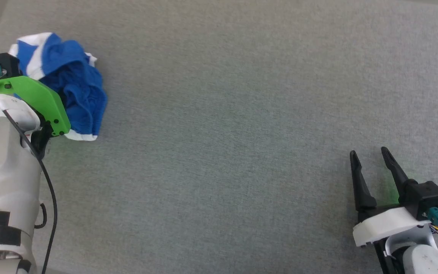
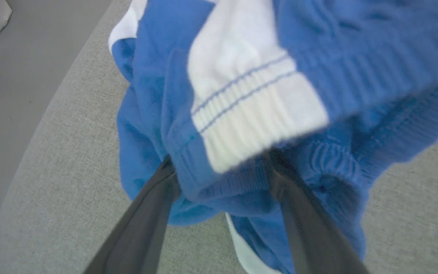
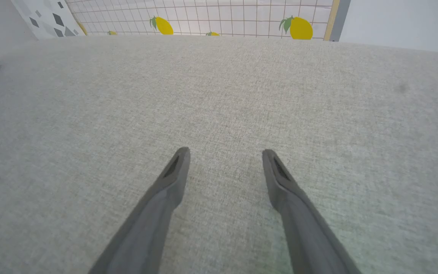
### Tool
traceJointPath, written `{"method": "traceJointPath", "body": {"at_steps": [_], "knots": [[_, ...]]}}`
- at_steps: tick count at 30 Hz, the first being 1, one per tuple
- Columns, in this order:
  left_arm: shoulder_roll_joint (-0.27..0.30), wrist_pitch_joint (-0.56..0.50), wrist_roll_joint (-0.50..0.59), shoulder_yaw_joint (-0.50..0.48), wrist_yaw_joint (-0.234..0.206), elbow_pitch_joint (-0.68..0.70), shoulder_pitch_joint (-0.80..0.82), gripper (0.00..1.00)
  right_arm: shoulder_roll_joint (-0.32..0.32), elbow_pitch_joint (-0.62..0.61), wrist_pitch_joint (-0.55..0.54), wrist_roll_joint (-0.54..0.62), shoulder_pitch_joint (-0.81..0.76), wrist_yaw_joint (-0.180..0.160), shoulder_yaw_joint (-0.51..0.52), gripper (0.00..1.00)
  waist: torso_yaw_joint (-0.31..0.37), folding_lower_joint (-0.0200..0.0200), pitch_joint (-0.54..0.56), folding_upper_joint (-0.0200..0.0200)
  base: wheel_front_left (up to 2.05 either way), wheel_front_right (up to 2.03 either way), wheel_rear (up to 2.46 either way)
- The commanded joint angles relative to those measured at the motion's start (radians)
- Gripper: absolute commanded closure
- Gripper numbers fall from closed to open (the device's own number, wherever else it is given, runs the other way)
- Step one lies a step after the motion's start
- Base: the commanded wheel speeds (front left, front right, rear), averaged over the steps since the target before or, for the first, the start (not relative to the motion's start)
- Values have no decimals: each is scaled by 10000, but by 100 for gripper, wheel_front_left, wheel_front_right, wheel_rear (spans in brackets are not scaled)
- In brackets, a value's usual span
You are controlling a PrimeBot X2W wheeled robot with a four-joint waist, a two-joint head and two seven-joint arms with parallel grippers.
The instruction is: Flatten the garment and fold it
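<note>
Up in the upper left of the head view, the garment [image 1: 76, 85] is seen lying in a crumpled heap on the grey cloth surface [image 1: 222, 133] — blue bunched over blue, white stripes poking out at the top and bottom, nothing flattened yet. So the step in hand is judged to be the very first one: getting hold of the heap so it can be spread out.

The left gripper [image 2: 219, 167] is parked right at it. Its two dark fingers are spread wide in the left wrist view, with a ribbed white-and-blue fold sitting between them and the tips tucked out of sight under the fabric. No pinch can be made out, so the jaws are read as open around the cloth, not clamped on it. The right gripper [image 1: 368, 152] is found at the lower right of the head view, well apart from the garment, jaws also wide open over bare surface.

For the next move, a close on that fold is probably called for, then a quick reopening of the left jaws. Worth noting — several layers are bunched between the fingers, so a thick wad could get grabbed instead of one edge.
</note>
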State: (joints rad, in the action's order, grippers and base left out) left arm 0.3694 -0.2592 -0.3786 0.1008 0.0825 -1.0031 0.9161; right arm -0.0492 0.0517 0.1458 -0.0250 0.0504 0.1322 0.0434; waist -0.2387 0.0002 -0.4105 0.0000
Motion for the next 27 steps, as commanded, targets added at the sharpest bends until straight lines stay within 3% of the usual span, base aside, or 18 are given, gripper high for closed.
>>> {"method": "traceJointPath", "body": {"at_steps": [1, 2, 3, 4, 13, 16, 22, 27], "knots": [[-33, 141, 125, 29, -76, -129, 211, 0, -10, -79, -36, 68, -111, -15, 5, 0, 134, -2, -226, 0, 0, 0, 0], [-73, 250, 110, 24, -117, -244, 248, 19, -10, -104, -52, 72, -138, -15, 6, 0, 113, -2, -236, 0, 0, 0, 0], [-104, 431, 105, 29, -115, -278, 279, 74, -10, -122, -65, 74, -152, -15, 3, 0, 96, -2, -241, 0, 0, 0, 0], [-154, 774, 98, 65, -25, -246, 303, 100, -10, -134, -83, 71, -155, -15, -11, 0, 71, -2, -239, 0, 0, 0, 0], [-283, 4101, 500, 561, 269, 182, 744, 100, -10, 322, 132, -348, 60, -15, -436, 0, -169, -2, 470, 0, 0, 0, 0], [-266, 4719, 541, 655, 335, 531, 1345, 100, -10, 640, 310, -564, 101, -15, -585, 0, -212, -2, 809, 0, 0, 0, 0], [-539, 4855, 331, 1396, 468, 1740, 2475, 100, -10, 1521, 786, -1173, 159, -15, -852, 0, 95, -2, 1665, 0, 0, 0, 0], [-1066, 3804, -834, 3092, 477, 3163, 2274, 100, -10, 2137, 1052, -1605, 211, -15, -911, 0, 626, -2, 2222, 0, 0, 0, 0]]}}
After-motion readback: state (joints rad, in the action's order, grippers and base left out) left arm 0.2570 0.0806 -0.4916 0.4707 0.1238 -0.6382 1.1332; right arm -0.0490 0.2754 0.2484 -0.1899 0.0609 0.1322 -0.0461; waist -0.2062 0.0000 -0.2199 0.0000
